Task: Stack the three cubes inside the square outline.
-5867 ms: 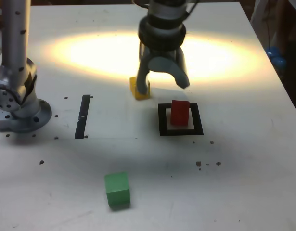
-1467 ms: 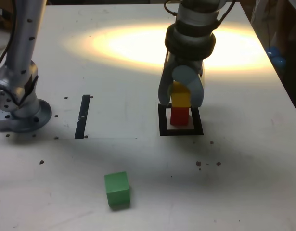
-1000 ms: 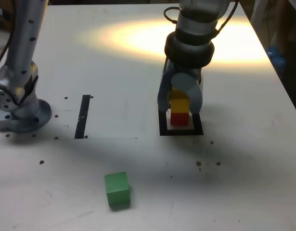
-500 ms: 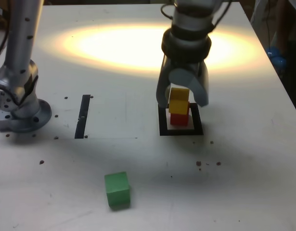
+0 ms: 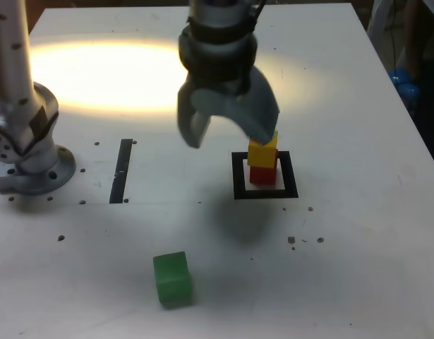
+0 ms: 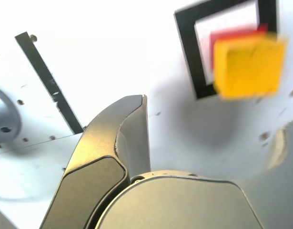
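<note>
Just changed: the grey two-fingered gripper [image 5: 227, 131] has let go of the small matte yellow cube [image 5: 262, 152] and lifted clear; it now hangs empty above the tabletop [image 5: 358, 233], its jaws spread wide.
Stack: yellow cube sits on the small matte red cube [image 5: 262, 174], both inside the flat black square outline with a white centre [image 5: 238, 176]. The wrist view shows the yellow cube [image 6: 248, 64] covering most of the red cube [image 6: 232, 36], slightly offset, nothing touching it.
Remaining block: small matte green cube [image 5: 172, 279] lies alone near the front of the tabletop, well apart from the outline, toward the exterior view's left.
Meaning for task: two of three tiers placed; my judgement is that the next step is fetching the green cube.
Versus half a second ago: the gripper was straddling the stack with fingers on either side of the yellow cube; now it is higher and shifted toward the exterior view's left. Stack unmoved.
Other: thin black strip [image 5: 121, 171] and the arm's grey base [image 5: 26, 152] unchanged at the exterior view's left.
</note>
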Controlling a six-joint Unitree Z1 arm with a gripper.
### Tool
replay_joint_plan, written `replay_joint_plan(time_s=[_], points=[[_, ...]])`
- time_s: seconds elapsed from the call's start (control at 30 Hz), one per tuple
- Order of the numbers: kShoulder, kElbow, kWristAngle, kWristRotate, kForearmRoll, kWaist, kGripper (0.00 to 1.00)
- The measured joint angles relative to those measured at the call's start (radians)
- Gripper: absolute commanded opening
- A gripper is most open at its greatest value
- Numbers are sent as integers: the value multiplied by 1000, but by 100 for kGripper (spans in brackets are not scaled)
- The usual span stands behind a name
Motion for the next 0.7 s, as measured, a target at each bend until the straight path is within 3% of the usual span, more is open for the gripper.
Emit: replay_joint_plan(time_s=[0.43, 0.7], points=[[-7, 25, 30, 22, 1, -313, 99], [-1, 25, 43, 63, -10, -417, 99]])
